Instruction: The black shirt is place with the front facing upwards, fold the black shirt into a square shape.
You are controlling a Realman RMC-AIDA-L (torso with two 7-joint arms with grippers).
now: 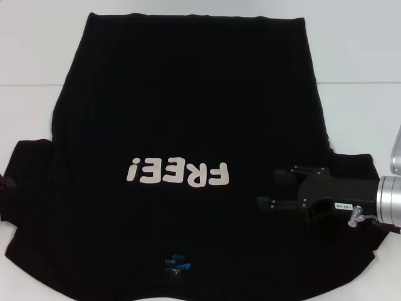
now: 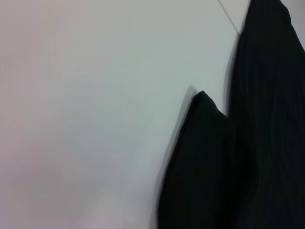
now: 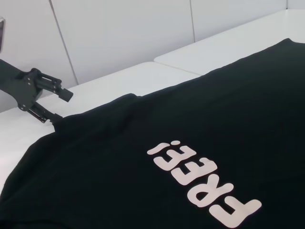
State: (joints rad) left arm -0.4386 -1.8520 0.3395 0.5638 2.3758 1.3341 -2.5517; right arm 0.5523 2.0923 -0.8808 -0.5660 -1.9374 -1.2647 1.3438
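The black shirt (image 1: 188, 106) lies spread flat on the white table, front up, with pale "FREE!" letters (image 1: 177, 173) and a small blue neck label (image 1: 174, 276) at the near edge. My right gripper (image 1: 276, 187) hovers open over the shirt's right side, near the right sleeve (image 1: 351, 251), with nothing between its fingers. The right wrist view shows the letters (image 3: 202, 183) and, farther off, my left gripper (image 3: 59, 105) open at the edge of the left sleeve (image 3: 95, 119). In the head view only a sliver of it shows at the left border. The left wrist view shows that sleeve's corner (image 2: 205, 157).
The white table (image 1: 363, 56) shows a seam line (image 1: 357, 83) running across its far part. Bare table surface lies to the left (image 2: 86, 119) and right of the shirt. A white wall panel (image 3: 119, 33) stands behind the table.
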